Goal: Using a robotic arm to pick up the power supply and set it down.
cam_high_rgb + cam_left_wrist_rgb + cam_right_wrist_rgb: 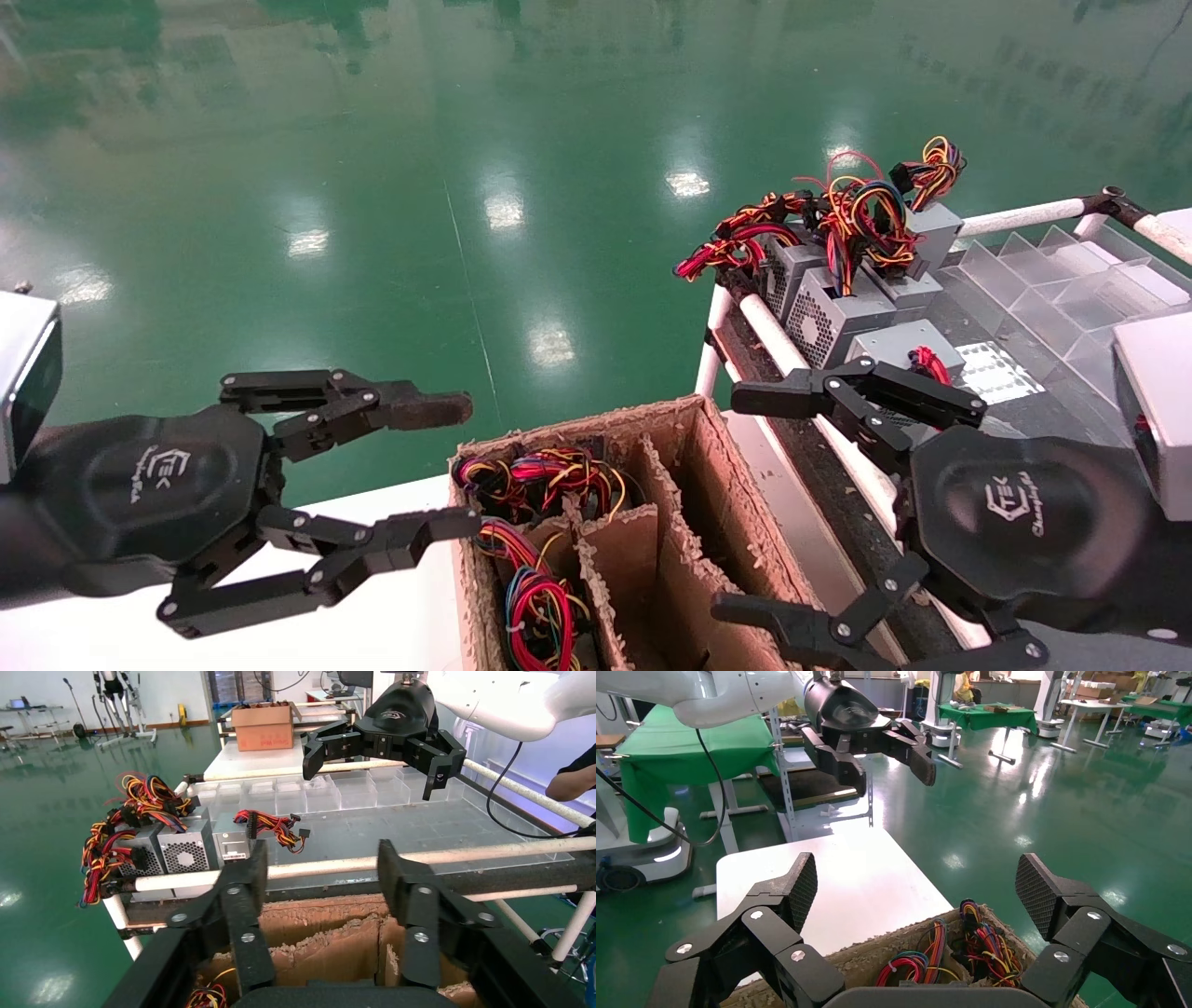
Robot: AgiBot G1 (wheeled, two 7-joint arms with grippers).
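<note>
Right black 2-finger gripper (745,503) hovers with fingers spread wide above the torn brown cardboard divider box (694,522), holding nothing. Left black gripper (461,466), half open and empty, hangs beside the box. The grey sheet-metal power supply (829,317) with round fan grille rests on the white-railed rack (773,340) beyond.

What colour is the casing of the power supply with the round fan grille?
Grey metal; the power supply shows best in the head view.

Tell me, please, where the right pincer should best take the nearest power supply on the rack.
Probably by the bare grey side walls of the power supply, coming down from above. Its flat top faces up, and a red cable comes out at its end. The right pincer is open and empty.
</note>
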